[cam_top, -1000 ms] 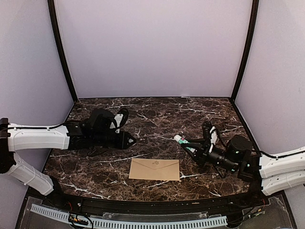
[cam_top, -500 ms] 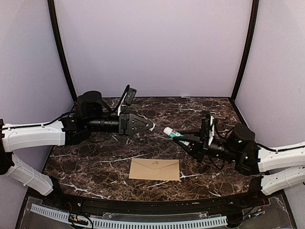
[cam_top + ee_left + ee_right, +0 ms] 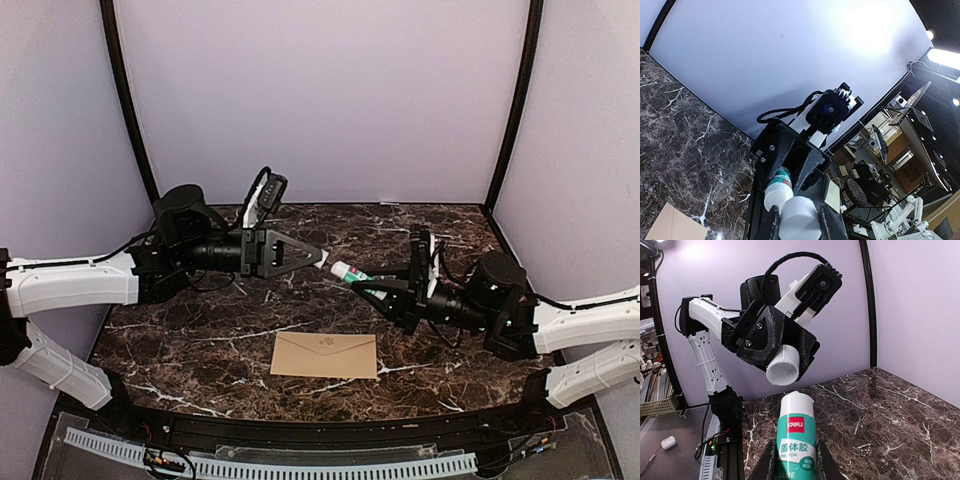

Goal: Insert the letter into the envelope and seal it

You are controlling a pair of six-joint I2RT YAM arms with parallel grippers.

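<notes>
- The envelope (image 3: 325, 355) lies flat on the table (image 3: 190, 350), near the front edge, flap up. It is probably light and floppy, so best pinned at 1 edge. No letter shows.
- Right gripper (image 3: 372, 288) clamps the glue stick (image 3: 345, 270), which looks rigid and smooth.
- Left gripper (image 3: 320, 257) pinches the white cap (image 3: 783, 368).

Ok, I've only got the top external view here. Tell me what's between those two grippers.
Observer: The right wrist view shows the right gripper clamped on a glue stick with a green-and-white label.
Operator: Now the left one.
Observer: The left gripper pinches a white cap, plain in its own wrist view.
Operator: Say whether that cap is on the stick.
Observer: No. In the right wrist view the cap is off, just beyond the stick's bare white top.
</notes>
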